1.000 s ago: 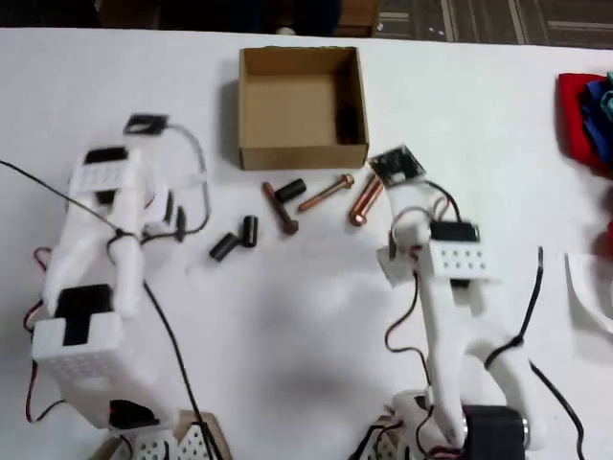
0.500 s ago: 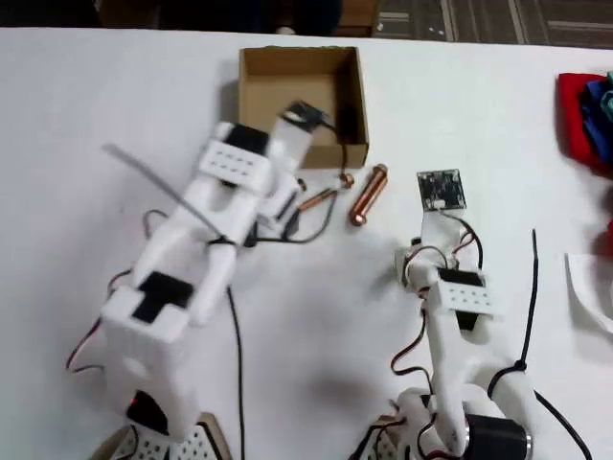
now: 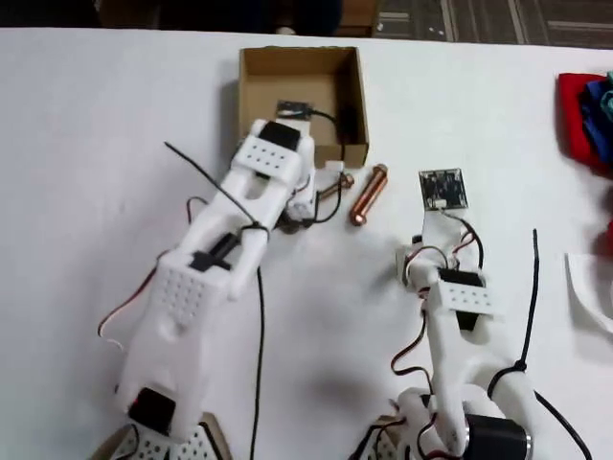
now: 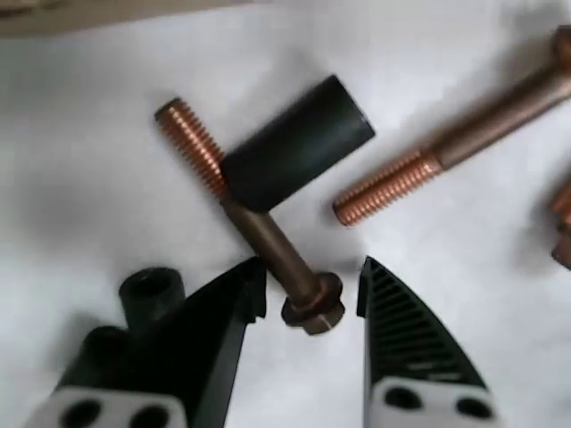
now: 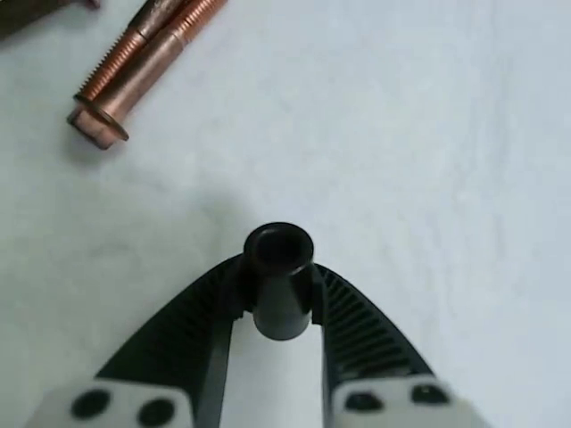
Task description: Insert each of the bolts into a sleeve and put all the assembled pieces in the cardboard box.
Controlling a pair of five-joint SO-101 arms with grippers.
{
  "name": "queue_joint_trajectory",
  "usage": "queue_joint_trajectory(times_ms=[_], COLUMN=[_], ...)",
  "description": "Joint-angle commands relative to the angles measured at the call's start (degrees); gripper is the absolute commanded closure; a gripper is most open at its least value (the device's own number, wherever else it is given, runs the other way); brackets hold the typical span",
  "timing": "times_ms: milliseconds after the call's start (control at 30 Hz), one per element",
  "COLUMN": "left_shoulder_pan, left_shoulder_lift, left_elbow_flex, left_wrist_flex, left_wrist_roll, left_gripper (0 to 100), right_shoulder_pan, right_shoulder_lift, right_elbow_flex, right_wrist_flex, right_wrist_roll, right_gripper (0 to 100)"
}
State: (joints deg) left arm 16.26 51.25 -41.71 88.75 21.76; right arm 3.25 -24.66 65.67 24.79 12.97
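Nothing here you can read
You will find no word, number or sign that can be made out: the walls of the cardboard box (image 3: 302, 153) are plain, the head of the bolt (image 4: 312, 308) lying between the fingers of the left gripper (image 4: 312, 272) is too blurred to show any stamp, and the marks on the circuit board (image 3: 442, 189) are too small to tell

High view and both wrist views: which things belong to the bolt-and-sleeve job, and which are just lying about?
Job: cardboard box; copper bolts; black sleeve across one bolt; held sleeve in the right tool.
Lying about: red cloth and white curved item at the table's right edge.
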Motion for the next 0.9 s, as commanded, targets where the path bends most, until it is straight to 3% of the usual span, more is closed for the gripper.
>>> queue_joint_trajectory(times_ms=[0,133,233,367,633,867], left_shoulder_pan=[-0.8,-1.1,-0.9,-1.1,-1.4,-5.5], left_shoulder_lift=[3.8,8.0,9.7,8.4,-1.1,-13.0], left_elbow_flex=[-6.5,-12.0,-17.2,-20.1,-19.1,-4.8], left_wrist_flex=[2.8,7.7,11.3,13.5,13.7,13.7], left_wrist_roll=[0.9,0.4,-6.9,-13.2,-14.9,-15.2], left_gripper=[81,87,99,98,97,97], right_shoulder_pan=[0.3,0.3,0.2,-1.3,-0.9,-0.9], right_shoulder_lift=[-2.0,-2.0,-2.0,-2.0,-2.0,-2.0], right_elbow_flex=[-0.4,-0.4,-0.4,-0.4,-0.4,-0.4], right_wrist_flex=[-1.0,-1.4,-2.2,-2.5,-2.5,-2.5], right_wrist_roll=[-0.4,-0.4,-0.4,-0.3,-0.3,-0.3], right_gripper=[97.8,97.8,97.8,97.8,97.8,97.8])
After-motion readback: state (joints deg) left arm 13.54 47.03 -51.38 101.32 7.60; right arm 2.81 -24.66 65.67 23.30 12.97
